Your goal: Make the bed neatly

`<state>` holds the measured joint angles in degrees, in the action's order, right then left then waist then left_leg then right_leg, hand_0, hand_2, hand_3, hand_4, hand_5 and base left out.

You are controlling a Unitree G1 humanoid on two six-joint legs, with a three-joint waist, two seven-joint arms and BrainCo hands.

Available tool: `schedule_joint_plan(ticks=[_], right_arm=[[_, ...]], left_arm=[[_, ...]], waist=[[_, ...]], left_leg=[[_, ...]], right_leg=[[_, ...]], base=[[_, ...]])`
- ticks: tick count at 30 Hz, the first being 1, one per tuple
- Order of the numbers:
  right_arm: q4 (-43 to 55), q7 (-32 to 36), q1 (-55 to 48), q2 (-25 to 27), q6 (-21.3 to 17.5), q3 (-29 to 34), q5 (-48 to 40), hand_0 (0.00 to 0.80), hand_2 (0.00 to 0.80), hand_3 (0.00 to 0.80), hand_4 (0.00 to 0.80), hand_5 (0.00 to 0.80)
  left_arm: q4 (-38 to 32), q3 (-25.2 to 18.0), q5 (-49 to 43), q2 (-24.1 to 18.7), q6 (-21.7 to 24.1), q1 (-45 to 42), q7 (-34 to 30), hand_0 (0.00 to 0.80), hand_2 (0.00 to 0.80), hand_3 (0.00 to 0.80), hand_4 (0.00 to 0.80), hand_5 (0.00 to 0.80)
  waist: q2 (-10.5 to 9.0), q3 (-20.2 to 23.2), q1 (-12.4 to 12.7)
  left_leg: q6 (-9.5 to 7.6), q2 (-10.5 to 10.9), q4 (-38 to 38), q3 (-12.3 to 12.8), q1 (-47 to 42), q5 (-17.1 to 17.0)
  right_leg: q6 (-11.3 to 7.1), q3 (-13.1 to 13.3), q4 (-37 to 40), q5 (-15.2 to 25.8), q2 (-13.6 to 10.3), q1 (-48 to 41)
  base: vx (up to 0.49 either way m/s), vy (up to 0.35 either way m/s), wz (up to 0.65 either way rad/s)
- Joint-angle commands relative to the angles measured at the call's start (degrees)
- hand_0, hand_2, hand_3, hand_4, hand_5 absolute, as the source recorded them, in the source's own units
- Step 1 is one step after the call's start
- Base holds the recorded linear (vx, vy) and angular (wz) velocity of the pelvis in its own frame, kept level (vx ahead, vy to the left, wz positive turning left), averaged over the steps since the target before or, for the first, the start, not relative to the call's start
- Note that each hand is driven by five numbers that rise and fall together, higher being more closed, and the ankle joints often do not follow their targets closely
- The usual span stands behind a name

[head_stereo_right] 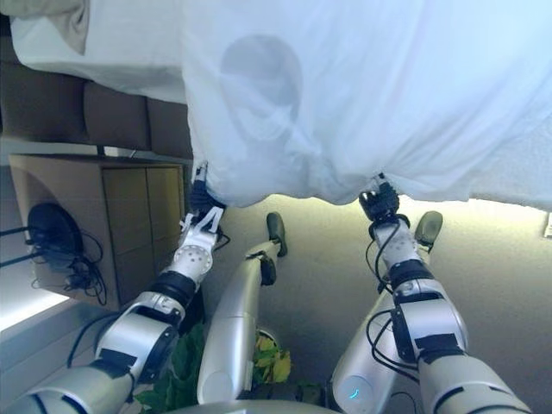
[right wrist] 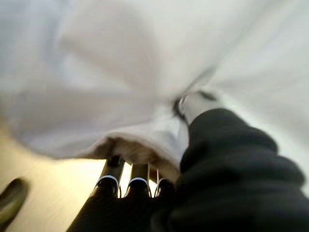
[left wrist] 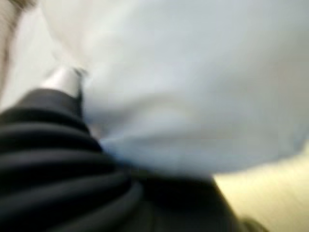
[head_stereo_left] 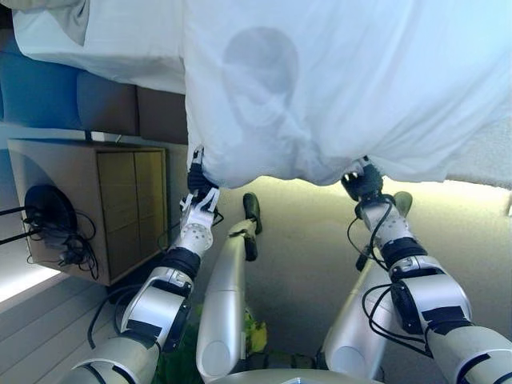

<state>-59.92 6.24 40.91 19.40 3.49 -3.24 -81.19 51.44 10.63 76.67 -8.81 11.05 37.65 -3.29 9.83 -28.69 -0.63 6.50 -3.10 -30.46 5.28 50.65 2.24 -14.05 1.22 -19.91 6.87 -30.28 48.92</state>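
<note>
A wooden cabinet [head_stereo_left: 96,204] stands on pale floor [head_stereo_left: 304,256] beside upholstered panels [head_stereo_left: 112,104].

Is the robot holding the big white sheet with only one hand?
No, the left hand and the right hand each grip the lower edge of the big white sheet, one at either end.

A white sheet [head_stereo_left: 352,88] drapes over the bed [head_stereo_left: 104,40], its near edge hanging above the floor [head_stereo_left: 304,240].
</note>
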Motion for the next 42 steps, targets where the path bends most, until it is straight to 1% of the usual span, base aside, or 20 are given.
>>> schedule_joint_plan(ticks=[1,4,7,11,14,16,18,22,25,28,31,34,37,38,40,42], right_arm=[[2.08,-1.18,-4.93,-1.77,4.88,-4.17,-0.34,0.0,0.0,0.0,0.0,0.0],[2.24,-1.38,-7.43,-1.89,4.96,-4.24,-1.69,0.0,0.0,0.0,0.0,0.0],[1.89,-1.62,-10.06,-1.94,5.5,-3.75,-4.74,0.0,0.0,0.0,0.0,0.0],[2.54,-1.28,-13.66,-2.43,7.61,-3.73,-0.75,0.0,0.0,0.0,0.0,0.0],[3.9,-0.44,-15.17,-2.56,7.72,-3.97,1.35,0.0,0.0,0.0,0.0,0.0],[5.06,0.57,-15.42,-2.64,7.37,-4.23,2.67,0.0,0.0,0.0,0.0,0.0],[9.32,1.06,-16.5,-2.91,6.1,-4.96,3.64,0.0,0.0,0.0,0.0,0.0],[17.7,1.71,-19.87,-3.97,2.28,-5.52,7.72,0.0,0.0,0.0,0.0,0.0],[23.73,1.52,-23.0,-4.33,0.9,-5.85,9.61,0.0,0.0,0.0,0.0,0.0],[28.07,3.88,-28.31,-4.21,-0.58,-4.92,8.83,0.0,0.0,0.0,0.0,0.0],[30.82,6.0,-32.75,-4.84,-1.65,-3.56,8.72,0.0,0.0,0.0,0.0,0.0],[32.91,6.96,-35.73,-5.32,-2.13,-2.47,8.7,0.0,0.0,0.0,0.0,0.0],[33.56,7.96,-37.67,-5.84,-3.1,-0.74,7.88,0.0,0.0,0.0,0.0,0.0],[33.54,8.71,-38.2,-6.19,-3.67,-0.03,7.79,0.0,0.0,0.0,0.0,0.0],[33.77,9.74,-38.99,-6.26,-5.18,0.92,8.1,0.0,0.0,0.0,0.0,0.0],[34.06,9.77,-39.67,-6.67,-6.05,1.89,9.06,0.0,0.0,0.0,0.0,0.0]], left_arm=[[2.31,-2.91,-3.46,-2.4,-1.54,-0.48,0.77,0.0,0.0,0.0,0.0,0.0],[2.3,-3.17,-3.61,-2.72,-1.85,-3.07,-0.2,0.0,0.0,0.0,0.0,0.0],[1.58,-3.54,-1.95,-2.12,-0.88,-6.86,-0.98,0.0,0.0,0.0,0.0,0.0],[0.31,-4.42,-2.9,-1.19,-1.16,-11.62,-0.63,0.0,0.0,0.0,0.0,0.0],[0.13,-5.42,-4.11,-1.31,-1.86,-14.15,-1.39,0.0,0.0,0.0,0.0,0.0],[-0.2,-5.74,-4.2,-1.56,-2.01,-14.99,-1.78,0.0,0.0,0.0,0.0,0.0],[-1.55,-6.39,-3.82,-2.31,-1.58,-17.65,-3.78,0.0,0.0,0.0,0.0,0.0],[-5.96,-7.57,-6.76,-3.97,-0.5,-22.34,-4.08,0.0,0.0,0.0,0.0,0.0],[-9.75,-8.13,-6.82,-4.53,0.94,-25.42,-4.16,0.0,0.0,0.0,0.0,0.0],[-14.41,-10.13,-5.82,-4.58,2.67,-29.48,-5.99,0.0,0.0,0.0,0.0,0.0],[-17.84,-12.08,-6.63,-4.54,3.41,-32.25,-6.58,0.0,0.0,0.0,0.0,0.0],[-20.85,-13.14,-8.69,-5.17,3.68,-34.13,-6.84,0.0,0.0,0.0,0.0,0.0],[-23.78,-14.0,-10.93,-6.32,3.12,-35.71,-7.84,0.0,0.0,0.0,0.0,0.0],[-24.85,-14.53,-11.13,-6.72,2.39,-36.19,-8.42,0.0,0.0,0.0,0.0,0.0],[-26.38,-15.04,-12.04,-7.34,1.64,-36.96,-9.52,0.0,0.0,0.0,0.0,0.0],[-27.76,-15.56,-11.71,-7.88,-0.28,-37.78,-10.52,0.0,0.0,0.0,0.0,0.0]], waist=[[2.95,-1.11,-0.02],[2.76,-1.11,-0.32],[2.83,-1.11,-0.4],[3.44,-1.11,-0.39],[3.83,-1.11,0.06],[4.03,-1.11,0.24],[4.4,-1.11,0.75],[4.48,-1.1,1.94],[4.24,-1.1,2.55],[3.52,-0.05,3.8],[2.15,1.69,4.92],[0.66,3.89,5.73],[-1.19,6.98,6.59],[-1.78,7.91,6.79],[-2.81,9.79,7.0],[-3.84,12.25,7.07]], left_leg=[[2.09,-0.45,8.13,-0.94,-0.46,-11.15],[2.2,-0.81,8.93,-1.03,-2.45,-11.21],[2.26,-0.98,10.31,-1.53,-4.9,-11.42],[2.08,-0.84,13.06,-1.44,-9.46,-12.09],[2.11,-0.92,15.17,-1.36,-12.53,-12.71],[2.1,-0.99,16.22,-1.38,-13.38,-13.45],[2.2,-1.33,17.61,-1.13,-15.35,-13.67],[2.08,-1.39,17.96,-1.44,-16.54,-13.79],[1.89,-1.12,17.96,-1.82,-17.73,-13.64],[1.74,-0.95,17.9,-2.47,-19.32,-13.06],[1.67,-0.91,17.79,-3.37,-20.96,-12.27],[1.69,-1.37,18.61,-4.1,-23.53,-11.73],[1.78,-2.45,20.19,-4.82,-26.58,-11.38],[1.96,-3.11,20.82,-4.99,-28.14,-10.89],[2.1,-4.23,22.23,-5.12,-30.28,-10.8],[2.17,-5.34,24.01,-4.87,-33.21,-10.57]], right_leg=[[-0.56,1.89,-1.53,4.78,-0.04,2.14],[-0.69,1.18,-0.71,4.79,-0.18,0.34],[-0.87,0.41,0.13,4.59,-0.19,-2.06],[-0.95,-1.0,1.3,4.28,-0.64,-6.73],[-0.95,-2.45,2.27,4.22,-1.12,-10.26],[-0.95,-2.95,2.92,4.58,-1.27,-11.36],[-0.95,-3.68,2.74,3.65,-1.44,-13.26],[-0.95,-4.54,2.16,3.09,-1.49,-14.64],[-0.95,-5.14,2.27,2.93,-1.47,-16.29],[-0.95,-6.79,2.98,2.97,-1.8,-18.97],[-0.95,-8.36,3.77,2.94,-1.68,-21.72],[-0.95,-10.11,5.18,2.94,-1.26,-25.24],[-0.95,-11.85,7.47,3.14,-0.42,-29.5],[-0.95,-12.44,8.18,2.75,0.04,-31.36],[-0.95,-13.13,9.88,2.86,0.99,-33.91],[-0.95,-13.58,11.59,2.63,2.13,-36.89]], base=[[0.0,0.0,0.0],[0.0,0.0,0.0],[-0.001,0.03,-0.02],[0.004,0.069,-0.04],[-0.018,0.04,0.02],[-0.032,0.024,0.06],[-0.04,-0.002,0.11],[-0.05,-0.059,0.07],[-0.023,-0.066,0.01],[-0.002,-0.139,0.08],[0.034,-0.203,0.1],[0.074,-0.224,0.13],[0.123,-0.253,0.11],[0.128,-0.261,0.03],[0.17,-0.274,0.01],[0.209,-0.242,-0.05]])
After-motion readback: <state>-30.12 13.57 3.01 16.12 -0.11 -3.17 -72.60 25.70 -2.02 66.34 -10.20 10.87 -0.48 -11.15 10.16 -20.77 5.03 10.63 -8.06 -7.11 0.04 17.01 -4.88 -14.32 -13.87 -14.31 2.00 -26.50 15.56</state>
